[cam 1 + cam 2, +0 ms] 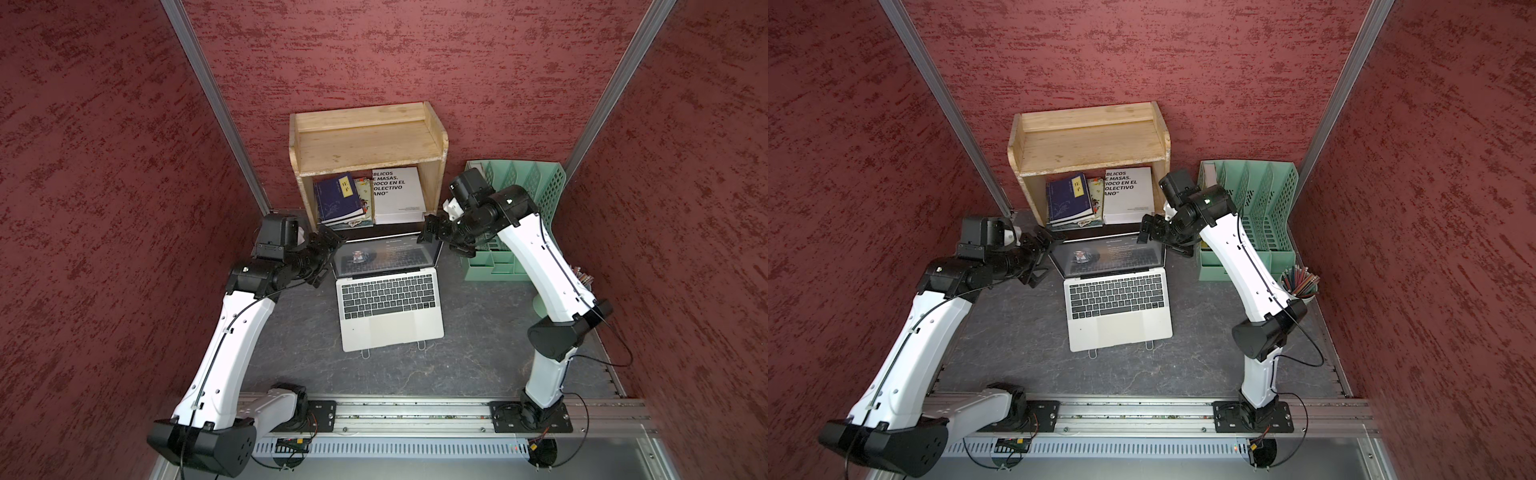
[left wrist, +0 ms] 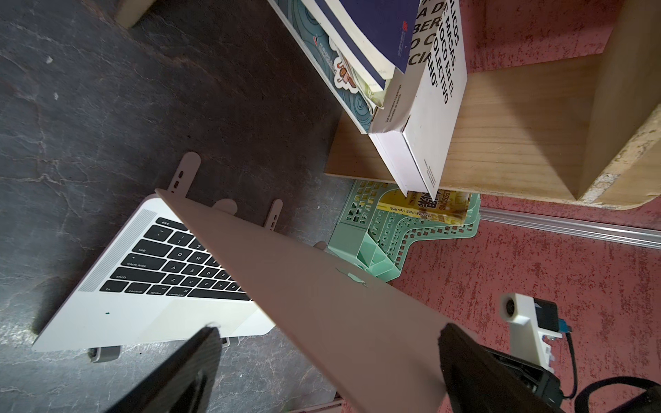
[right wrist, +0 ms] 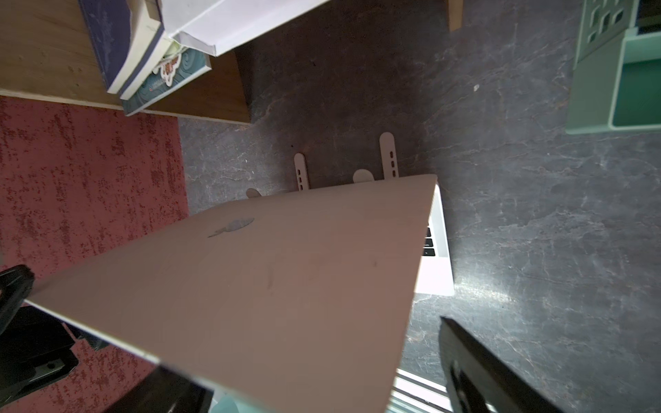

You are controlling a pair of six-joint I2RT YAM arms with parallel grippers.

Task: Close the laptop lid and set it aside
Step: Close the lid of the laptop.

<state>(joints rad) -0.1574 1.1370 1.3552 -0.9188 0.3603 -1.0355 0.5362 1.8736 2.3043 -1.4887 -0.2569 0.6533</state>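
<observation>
Two things worry me. The left gripper (image 1: pixel 330 259) and right gripper (image 1: pixel 440 241) are spread wide astride the upper corners of the lid (image 1: pixel 386 253), pinching nothing; the laptop (image 1: pixel 390 328) sits open at frame centre on a stand (image 2: pixel 189 168). An uneven push may twist the lid, or slide the laptop off.

one laptop (image 1: pixel 388 295), one wooden shelf (image 1: pixel 365 143), one green file rack (image 1: pixel 1283 199), one pencil cup (image 1: pixel 1304 287)

laptop (image 1: pixel 390 330) silver; keyboard (image 1: pixel 388 296) black; walls (image 1: pixel 104 166) mottled red; organizer (image 1: pixel 545 195) mint-green lattice; tabletop (image 1: pixel 478 332) grey marbled
</observation>
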